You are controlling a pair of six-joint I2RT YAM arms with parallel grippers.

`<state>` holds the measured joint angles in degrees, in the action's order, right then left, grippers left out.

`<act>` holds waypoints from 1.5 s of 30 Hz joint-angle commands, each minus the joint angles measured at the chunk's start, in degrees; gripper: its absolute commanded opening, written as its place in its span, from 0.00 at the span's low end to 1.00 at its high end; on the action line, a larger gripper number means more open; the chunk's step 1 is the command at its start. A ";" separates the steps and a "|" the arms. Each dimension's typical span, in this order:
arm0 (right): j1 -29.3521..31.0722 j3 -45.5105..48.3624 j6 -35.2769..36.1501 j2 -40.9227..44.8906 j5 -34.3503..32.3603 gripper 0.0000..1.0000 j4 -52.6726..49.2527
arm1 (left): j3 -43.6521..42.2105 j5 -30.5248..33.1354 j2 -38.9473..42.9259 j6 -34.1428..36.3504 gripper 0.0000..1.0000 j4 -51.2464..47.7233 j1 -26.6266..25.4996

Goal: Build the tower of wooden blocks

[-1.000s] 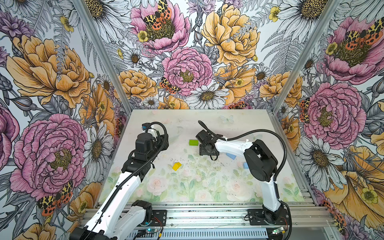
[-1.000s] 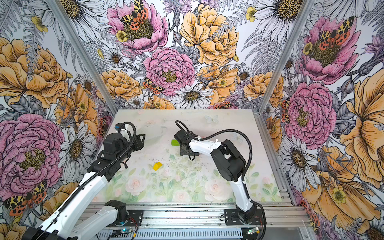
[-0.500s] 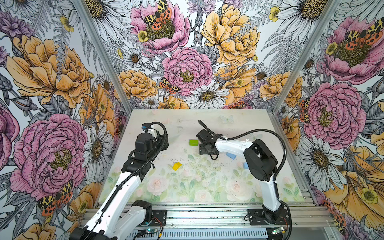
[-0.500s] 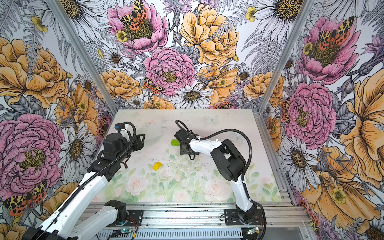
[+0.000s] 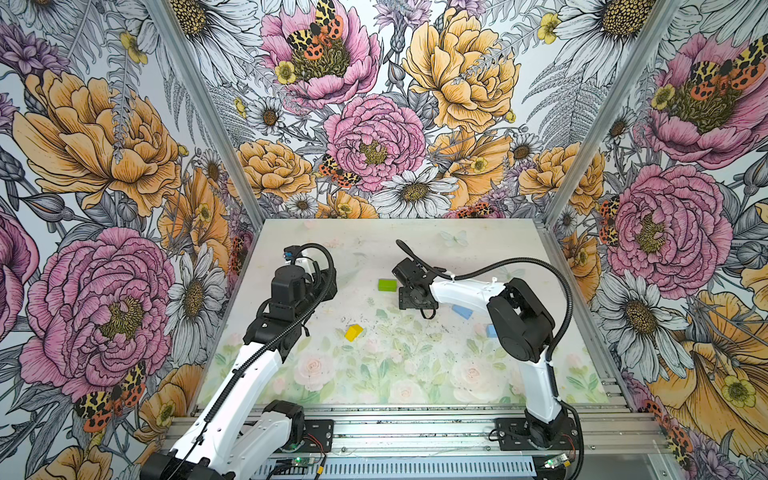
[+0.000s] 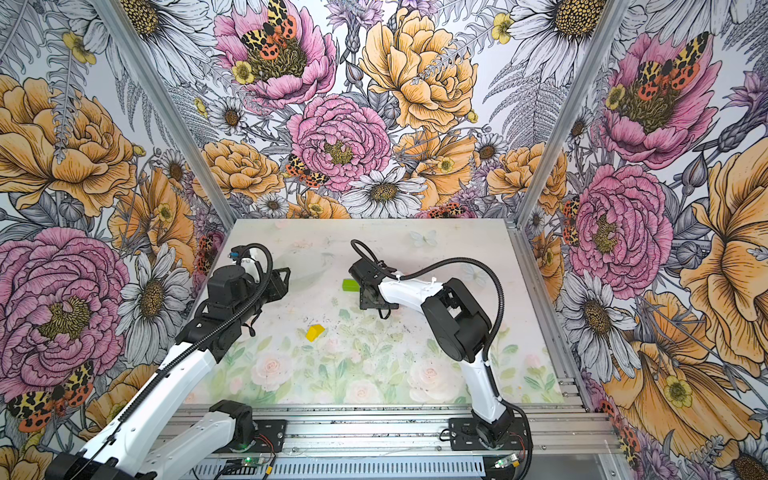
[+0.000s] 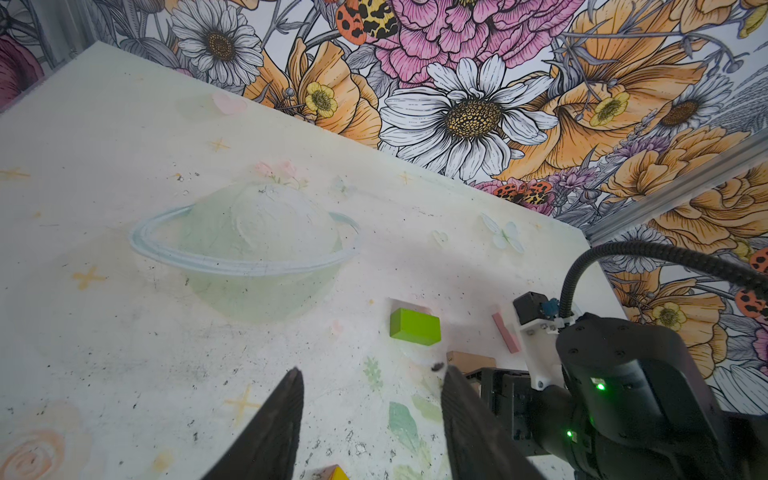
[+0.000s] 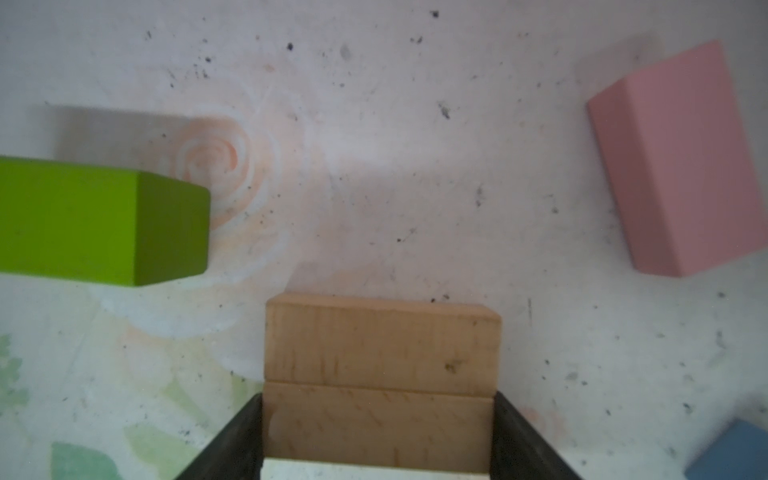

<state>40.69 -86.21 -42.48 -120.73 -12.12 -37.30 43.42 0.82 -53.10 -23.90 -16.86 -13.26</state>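
Gripping | right gripper (image 8: 378, 399) closed on tan plank (image 8: 374, 428) | left gripper (image 7: 374, 369) part-open, empty | green brick (image 8: 99, 220) nearby

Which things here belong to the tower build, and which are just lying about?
For the tower:
tan planks, green brick, pink brick, blue blocks, yellow roof piece.

Not part of it:
flower-print table, floral walls. No other loose item shows.
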 commanded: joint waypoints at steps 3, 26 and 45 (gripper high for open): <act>-0.90 2.10 0.73 -5.06 1.26 0.82 -3.48 | -0.35 -0.03 0.10 0.08 0.55 0.70 0.58; -0.43 1.79 3.17 8.05 3.11 1.00 -3.41 | -0.35 0.32 -0.19 0.17 0.55 0.62 0.54; -11.25 20.69 3.84 30.92 13.59 0.21 9.46 | 8.71 -4.24 -18.84 2.34 0.39 0.07 -8.29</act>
<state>30.76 -67.88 -38.39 -91.92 -2.28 -32.34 48.75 -2.24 -69.67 -23.44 -16.73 -19.59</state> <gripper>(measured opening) 0.256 0.394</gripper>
